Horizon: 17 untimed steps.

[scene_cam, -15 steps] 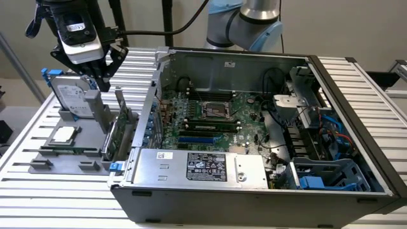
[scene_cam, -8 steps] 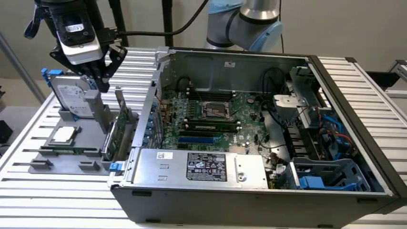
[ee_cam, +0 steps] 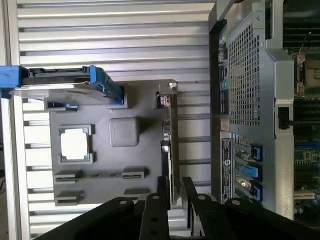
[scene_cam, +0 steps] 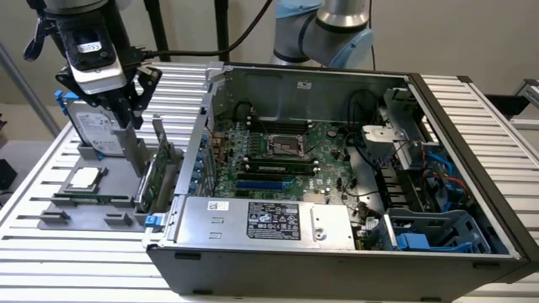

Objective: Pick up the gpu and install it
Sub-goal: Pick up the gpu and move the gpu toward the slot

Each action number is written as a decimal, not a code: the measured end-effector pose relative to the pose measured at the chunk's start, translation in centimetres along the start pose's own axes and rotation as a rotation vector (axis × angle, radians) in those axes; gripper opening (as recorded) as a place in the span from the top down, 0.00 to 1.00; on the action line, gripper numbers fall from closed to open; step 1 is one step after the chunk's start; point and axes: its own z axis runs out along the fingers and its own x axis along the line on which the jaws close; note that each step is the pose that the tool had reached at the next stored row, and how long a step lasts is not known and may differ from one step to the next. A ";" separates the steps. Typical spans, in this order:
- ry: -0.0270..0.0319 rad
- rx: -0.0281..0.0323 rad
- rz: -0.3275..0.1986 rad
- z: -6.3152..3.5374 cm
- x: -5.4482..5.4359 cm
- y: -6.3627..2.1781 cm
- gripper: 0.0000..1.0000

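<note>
Slatted metal table (scene_cam: 50,252) carries open PC case (scene_cam: 337,265) and grey parts tray (scene_cam: 84,218). Gpu (scene_cam: 156,177) stands on edge in tray slot, just beside case wall. Farther back, gripper (scene_cam: 130,120) hovers above card; fingers (ee_cam: 163,192) spread either side of its line, holding nothing. Good grasp needs square descent, thin edge centred between pads, well apart from hard drive (scene_cam: 88,123). Card's face and slot seating hard to make out.

gpu (scene_cam: 158,173) upright in holder (scene_cam: 84,209), computer case (scene_cam: 337,268) at exterior view's right
</note>
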 end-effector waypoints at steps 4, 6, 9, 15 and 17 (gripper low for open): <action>0.0001 0.0007 0.000 0.73 0.1 -0.03 0.00; 0.0000 0.0006 0.000 1.09 0.1 -0.04 0.00; 0.0000 0.0006 0.000 1.63 0.1 -0.06 0.00; 0.0000 0.0006 0.000 2.72 0.2 -0.09 0.00; 0.0001 0.0007 0.000 3.08 0.2 -0.11 0.00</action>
